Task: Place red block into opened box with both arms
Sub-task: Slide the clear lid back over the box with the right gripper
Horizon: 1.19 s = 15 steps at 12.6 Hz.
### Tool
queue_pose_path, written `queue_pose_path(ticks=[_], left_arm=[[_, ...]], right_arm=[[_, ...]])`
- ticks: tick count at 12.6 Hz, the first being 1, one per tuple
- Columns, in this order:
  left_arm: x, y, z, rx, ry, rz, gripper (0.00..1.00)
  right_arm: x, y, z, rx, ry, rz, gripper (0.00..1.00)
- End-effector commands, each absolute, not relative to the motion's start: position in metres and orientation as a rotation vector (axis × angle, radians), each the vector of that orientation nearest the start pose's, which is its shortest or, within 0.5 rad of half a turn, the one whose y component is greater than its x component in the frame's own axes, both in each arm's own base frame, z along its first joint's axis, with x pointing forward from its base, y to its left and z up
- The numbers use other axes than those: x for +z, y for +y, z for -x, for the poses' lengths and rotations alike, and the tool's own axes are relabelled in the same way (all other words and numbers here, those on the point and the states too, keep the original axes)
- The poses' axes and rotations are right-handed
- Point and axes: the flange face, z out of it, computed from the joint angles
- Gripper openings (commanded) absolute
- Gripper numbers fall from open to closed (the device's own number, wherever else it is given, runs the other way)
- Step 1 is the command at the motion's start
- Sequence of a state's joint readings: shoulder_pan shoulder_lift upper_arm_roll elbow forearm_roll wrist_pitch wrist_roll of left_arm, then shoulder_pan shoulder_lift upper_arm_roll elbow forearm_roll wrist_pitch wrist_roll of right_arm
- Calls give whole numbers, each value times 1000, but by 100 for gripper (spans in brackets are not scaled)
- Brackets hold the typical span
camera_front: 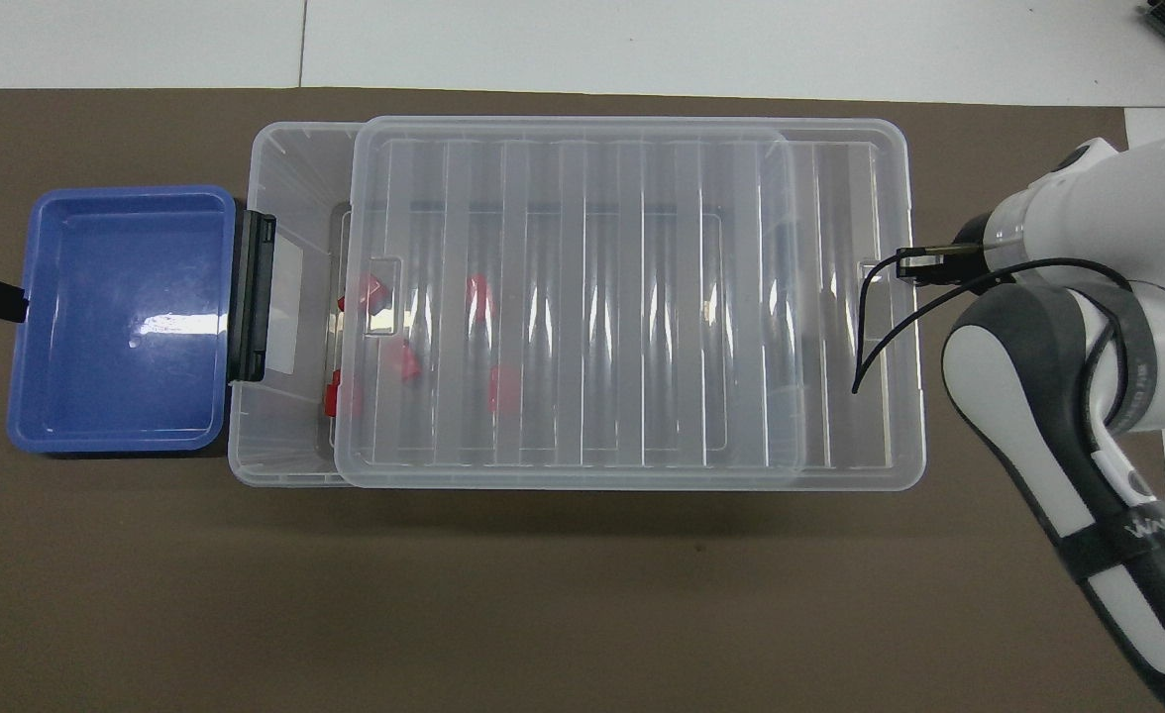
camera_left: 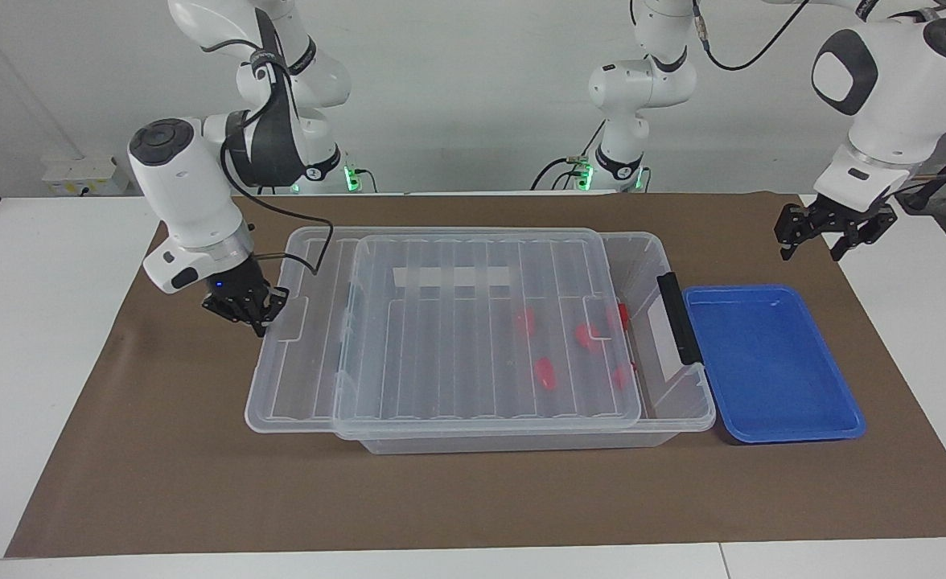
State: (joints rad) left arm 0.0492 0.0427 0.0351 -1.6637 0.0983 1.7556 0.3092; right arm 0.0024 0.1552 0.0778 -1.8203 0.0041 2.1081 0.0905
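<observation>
Lid nearly over the blocks

Facing view: right end effector, clenched, presses the ribbed clear lid of the large clear plastic box; left end effector hangs released over the table. Small red plastic blocks lie inside.

Overhead view: lid could skew and jam.

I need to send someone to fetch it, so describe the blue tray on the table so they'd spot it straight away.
Start at the large clear box in the middle of the brown mat. At its end toward the left arm is a black handle; the blue tray sits right beside that handle. It is the only opaque blue thing there, shallow, open-topped and lidless.
</observation>
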Motion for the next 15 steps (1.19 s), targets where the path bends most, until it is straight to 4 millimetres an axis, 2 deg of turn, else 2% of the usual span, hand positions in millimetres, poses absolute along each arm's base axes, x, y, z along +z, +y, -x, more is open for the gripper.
queue_pose_path(ticks=[1,3,4,5,7,11,12,14,15], left_arm=[[577,46,-570,-84,446,3011,100],[587,41,-565,-84,459,3009,100],[603,20,-557,-78,507,3006,100],[609,0,-550,-31,559,3006,100],[628,-46,-529,-56,700,2988,100],[625,-60,-524,-41,757,2976,100],[639,-44,-524,-35,707,2991,100],[655,-62,-524,-71,661,3083,100],[651,-66,-524,-76,544,3109,100]], right_arm=[[460,73,-616,-223,-11,3093,0],[460,92,-613,-222,-59,3090,0],[460,99,-612,-222,-78,3089,0],[460,105,-611,-217,-97,3089,0],[459,122,-606,-202,-140,3088,0],[461,130,-605,-203,-163,3085,0],[461,129,-605,-204,-168,3085,0],[466,129,-607,-218,-168,3083,0],[470,127,-607,-227,-161,3082,0]])
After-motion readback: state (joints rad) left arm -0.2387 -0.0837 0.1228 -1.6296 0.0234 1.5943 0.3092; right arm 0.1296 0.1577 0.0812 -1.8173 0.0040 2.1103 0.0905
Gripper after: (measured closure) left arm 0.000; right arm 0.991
